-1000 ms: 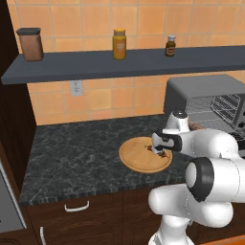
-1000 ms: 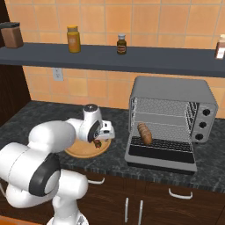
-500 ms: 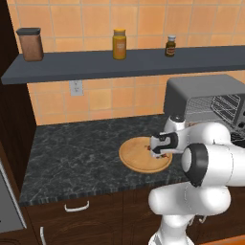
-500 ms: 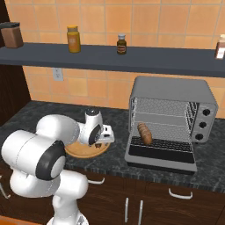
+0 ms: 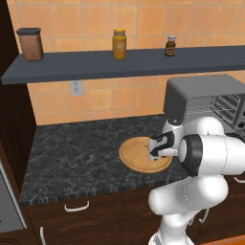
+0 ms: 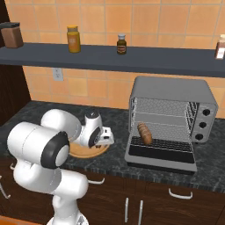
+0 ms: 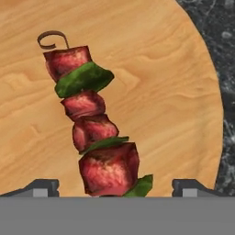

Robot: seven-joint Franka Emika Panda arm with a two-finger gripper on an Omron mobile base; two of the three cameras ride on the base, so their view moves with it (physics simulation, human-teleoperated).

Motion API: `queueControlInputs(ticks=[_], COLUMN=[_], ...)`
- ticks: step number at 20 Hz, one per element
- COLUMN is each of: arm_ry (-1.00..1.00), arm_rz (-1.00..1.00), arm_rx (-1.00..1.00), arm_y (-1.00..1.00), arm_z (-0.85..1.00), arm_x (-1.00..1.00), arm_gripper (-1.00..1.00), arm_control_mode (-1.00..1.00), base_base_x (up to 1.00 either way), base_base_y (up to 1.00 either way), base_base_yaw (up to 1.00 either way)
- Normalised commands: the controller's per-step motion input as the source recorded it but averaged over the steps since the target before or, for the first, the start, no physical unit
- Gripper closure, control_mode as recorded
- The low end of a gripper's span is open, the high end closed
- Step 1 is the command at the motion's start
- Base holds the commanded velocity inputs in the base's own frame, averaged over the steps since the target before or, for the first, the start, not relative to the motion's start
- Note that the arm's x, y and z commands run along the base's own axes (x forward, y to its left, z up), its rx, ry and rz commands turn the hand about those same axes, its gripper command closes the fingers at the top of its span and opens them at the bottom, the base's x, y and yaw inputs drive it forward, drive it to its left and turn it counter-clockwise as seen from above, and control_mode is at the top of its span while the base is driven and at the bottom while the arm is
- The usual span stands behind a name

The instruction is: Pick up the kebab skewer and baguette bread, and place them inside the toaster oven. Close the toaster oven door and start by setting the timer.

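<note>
The gripper [image 7: 114, 186] hangs low over the round board [image 7: 151, 92] near the counter's [image 5: 72, 158] front edge, jaws spread wide and holding nothing. The skewer [image 7: 94, 133] lies on the board, its near end between the fingertips [image 7: 43, 187]. The baguette [image 6: 144, 133] lies on the rack in the toaster oven [image 6: 176, 92], whose door [image 6: 160, 154] is folded down open.

You see a glossy white arm [image 5: 210, 158] of rounded, bulbous segments with dark grey joint rings, ending in a white hand with black trim.
</note>
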Motion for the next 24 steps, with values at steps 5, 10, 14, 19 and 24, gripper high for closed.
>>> queueControlInputs(ticks=[5, 10, 14, 19, 24], arm_ry=[0.00, 0.00, -0.01, -0.03, -0.03], arm_rz=[0.01, 0.00, 0.00, 0.00, 0.00], arm_rx=[0.00, 0.03, 0.04, 0.01, 0.00], arm_y=[0.01, -0.04, -0.11, -0.22, -0.64], arm_z=[-0.09, 0.02, 0.47, 0.80, 0.86], arm_x=[0.00, -0.16, -0.45, -0.64, -0.49], arm_gripper=[1.00, 1.00, 1.00, 1.00, 1.00], arm_control_mode=[-1.00, -1.00, -1.00, -1.00, -1.00], base_base_x=[0.00, 0.00, 0.00, 0.00, 0.00], base_base_y=[0.00, 0.00, 0.00, 0.00, 0.00], base_base_yaw=[0.00, 0.00, 0.00, 0.00, 0.00])
